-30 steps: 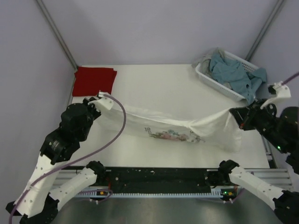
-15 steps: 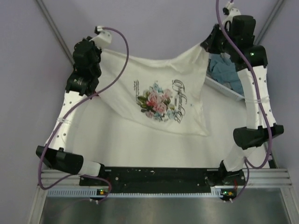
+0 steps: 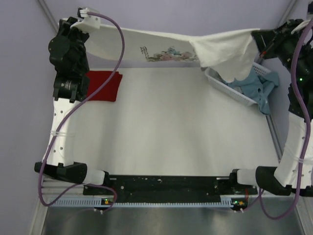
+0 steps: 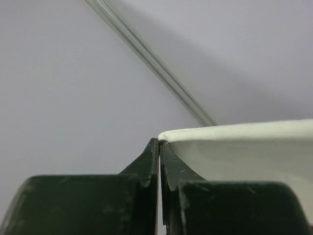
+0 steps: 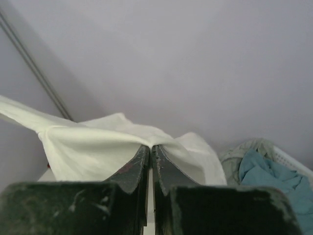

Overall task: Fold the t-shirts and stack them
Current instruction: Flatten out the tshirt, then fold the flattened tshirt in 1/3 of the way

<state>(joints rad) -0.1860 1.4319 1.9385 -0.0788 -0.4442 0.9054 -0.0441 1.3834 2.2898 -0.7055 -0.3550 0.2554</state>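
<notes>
The white t-shirt (image 3: 161, 44) with the pink-rose print hangs stretched in the air across the far side of the table, held at both ends. My left gripper (image 3: 93, 22) is shut on its left end; the left wrist view shows the cloth (image 4: 244, 147) pinched at the fingertips (image 4: 159, 143). My right gripper (image 3: 257, 39) is shut on its right end, where a flap droops; the right wrist view shows the cloth (image 5: 93, 147) bunched at the tips (image 5: 151, 147). The dark red t-shirt (image 3: 102, 84) lies folded flat at the table's far left.
A white slotted basket (image 3: 230, 89) holding blue and grey cloth (image 3: 252, 83) stands at the far right, under the drooping shirt end; it also shows in the right wrist view (image 5: 274, 171). Slanted frame poles stand at both far corners. The arm bases sit at the near edge.
Both arms have swung up and away from the near side, carrying the white t-shirt from low over the table to high at the far side, stretched out wide.
</notes>
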